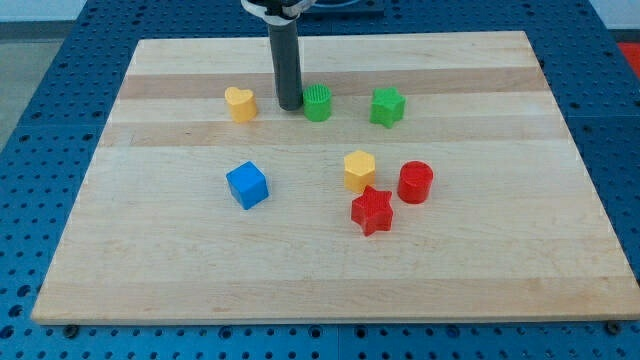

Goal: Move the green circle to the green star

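Green circle [317,103]: a ribbed green cylinder, set upright on the wooden board [180,270] in its upper middle part, with the green star [387,106] lying to the view's right of it, near but apart, on roughly the same row. My tip [289,106] is placed just beside the green circle on its left, touching or very nearly so; contact cannot be confirmed. This placement is judged to serve a push toward the view's right, since the rod, the circle and the star are roughly lined up. No pincer is fitted to this arm, only the straight dark rod, so no open or closed state applies. Yellow heart [239,103]: left of the rod, apart from it. Blue cube [247,185]: lower left of centre, well clear of the push line. Yellow hexagonal block [359,170], red cylinder [415,182] and red star [371,210]: clustered below the green star, outside the intended path.
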